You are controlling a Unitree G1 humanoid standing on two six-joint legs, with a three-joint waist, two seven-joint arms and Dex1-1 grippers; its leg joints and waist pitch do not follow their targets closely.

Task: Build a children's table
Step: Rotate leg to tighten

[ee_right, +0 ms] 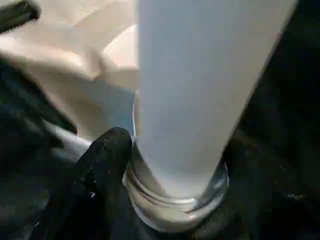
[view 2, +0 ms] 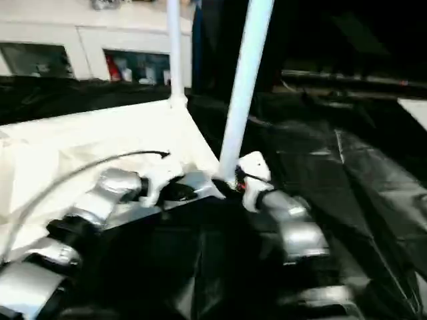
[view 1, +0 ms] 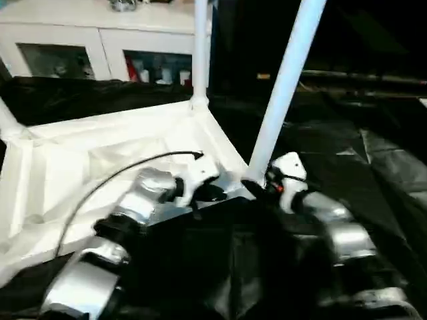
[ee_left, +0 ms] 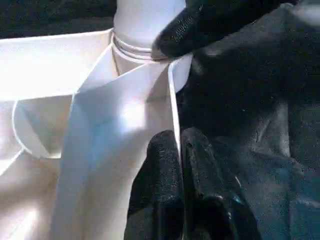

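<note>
Where the head views take in the whole scene, the white table top (view 1: 100,160) lies upside down across the left half of the frame on black sheeting (view 1: 373,167), with one leg (view 1: 199,53) upright at its far corner and another leg (view 1: 283,87) leaning from the near corner toward the upper right; the left wrist view adds that the left gripper (ee_left: 179,150) is pinched tight on the thin rim of the top, just below that corner socket; the right wrist view shows the right gripper (ee_right: 175,165) with its fingers (ee_right: 107,165) set either side of the leg's ribbed collar, one finger touching it, though whether it truly clamps I cannot tell; the plastic is plain white, ribbed underneath; white cabinets (view 1: 100,40) stand at upper left.
</note>
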